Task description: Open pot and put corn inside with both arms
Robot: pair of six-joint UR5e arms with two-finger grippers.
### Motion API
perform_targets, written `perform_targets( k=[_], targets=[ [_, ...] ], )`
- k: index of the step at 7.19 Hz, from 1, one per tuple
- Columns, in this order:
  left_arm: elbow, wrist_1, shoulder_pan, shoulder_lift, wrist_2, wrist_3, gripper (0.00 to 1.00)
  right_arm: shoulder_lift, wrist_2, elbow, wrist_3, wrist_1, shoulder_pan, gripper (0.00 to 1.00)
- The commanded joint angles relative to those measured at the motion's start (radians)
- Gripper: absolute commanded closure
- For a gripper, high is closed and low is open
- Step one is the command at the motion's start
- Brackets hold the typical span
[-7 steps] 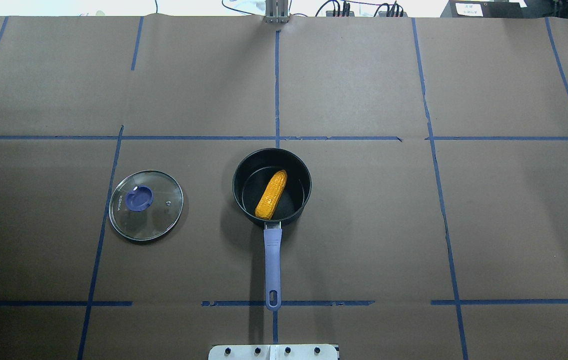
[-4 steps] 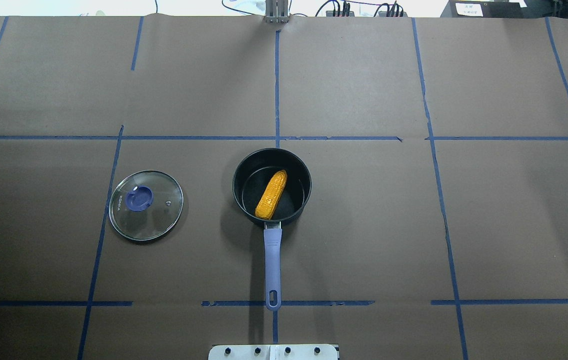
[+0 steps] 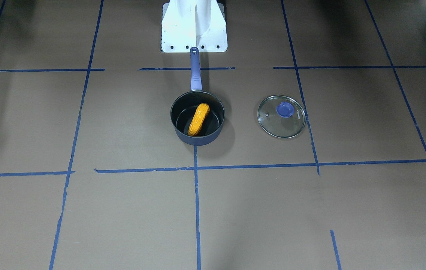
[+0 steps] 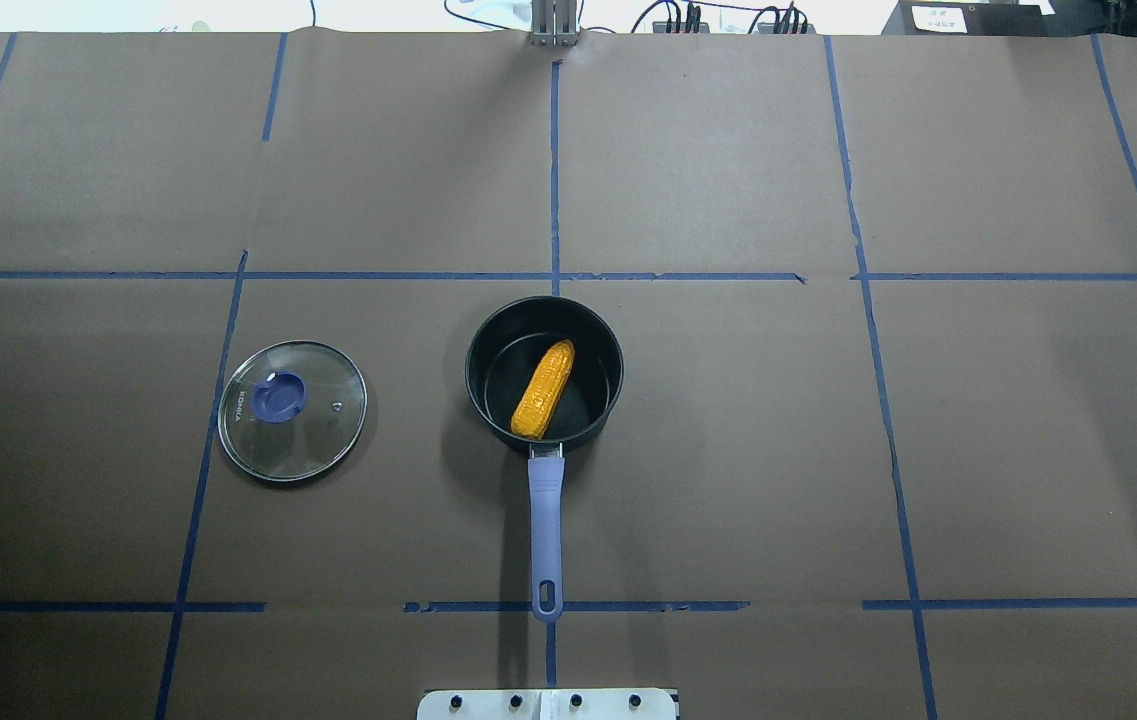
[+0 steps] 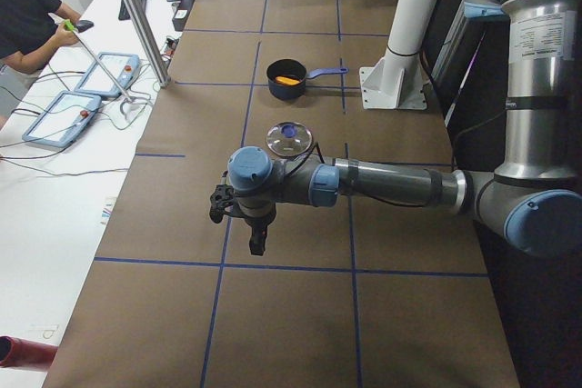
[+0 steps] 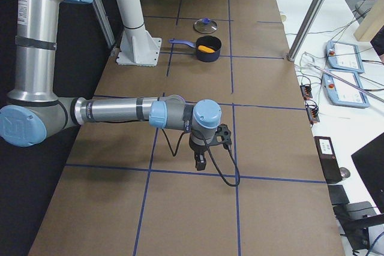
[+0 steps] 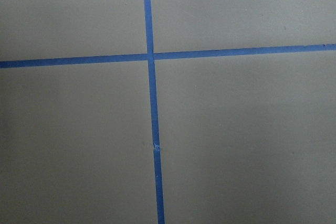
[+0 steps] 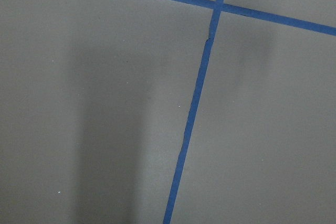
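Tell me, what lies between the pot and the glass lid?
Nothing: between the pot and the glass lid only bare brown paper shows, in the overhead view.

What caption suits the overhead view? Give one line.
Corn lies diagonally inside the uncovered pot; the glass lid rests apart, to its left.

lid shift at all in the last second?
No. In the overhead view the lid sits as before, its left rim still over the blue tape line, the same gap to the pot.
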Motion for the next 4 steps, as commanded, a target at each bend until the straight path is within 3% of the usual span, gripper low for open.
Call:
perform_targets(
  k=[1, 4],
  targets=[
    [0.007, -0.001, 0.000, 0.000, 0.001, 0.000, 0.00, -0.002, -0.002, 0.000, 0.000, 0.000, 0.000, 0.00],
    [0.010, -0.001, 0.002, 0.000, 0.001, 0.000, 0.00, -0.008, 0.001, 0.003, 0.000, 0.000, 0.000, 0.00]
  ],
)
